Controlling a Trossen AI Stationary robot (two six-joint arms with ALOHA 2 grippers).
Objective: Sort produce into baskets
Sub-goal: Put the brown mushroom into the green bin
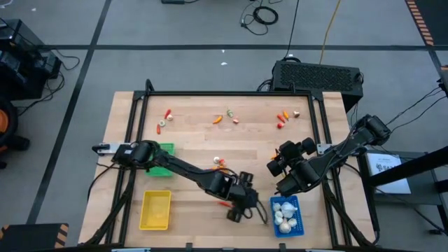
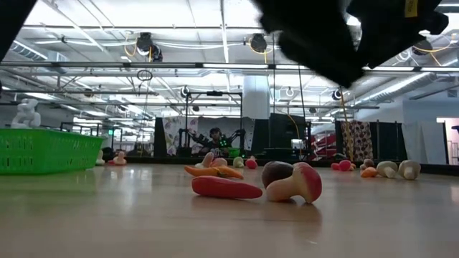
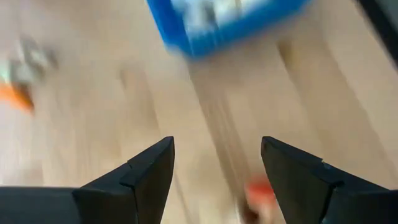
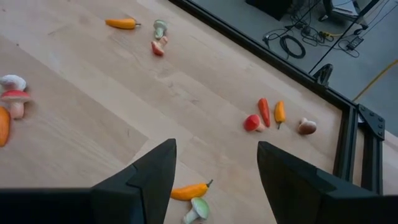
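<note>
Table point(image 1: 189, 105) of pale wood carries three baskets: green basket point(image 1: 166, 150) at left, yellow basket point(image 1: 155, 210) near left, blue basket point(image 1: 295, 204) near right, filled with white garlic bulbs point(image 1: 283, 213). Left gripper point(image 1: 236, 212) hangs just left of the blue basket, fingers wide, empty, beside a red pepper point(image 2: 226, 188) and red-capped mushroom point(image 2: 294, 183). Right gripper point(image 1: 274, 166) hovers past the blue basket, wide, empty. Further produce point(image 1: 282, 119) lies scattered along the far side.

Table point(image 1: 189, 140) was pale wood, smooth, slight sheen. Green basket point(image 2: 43, 150) looked plastic, open lattice. Red pepper point(image 2: 226, 188) glossy. Gripper fingers point(image 4: 146, 183) matt dark.
</note>
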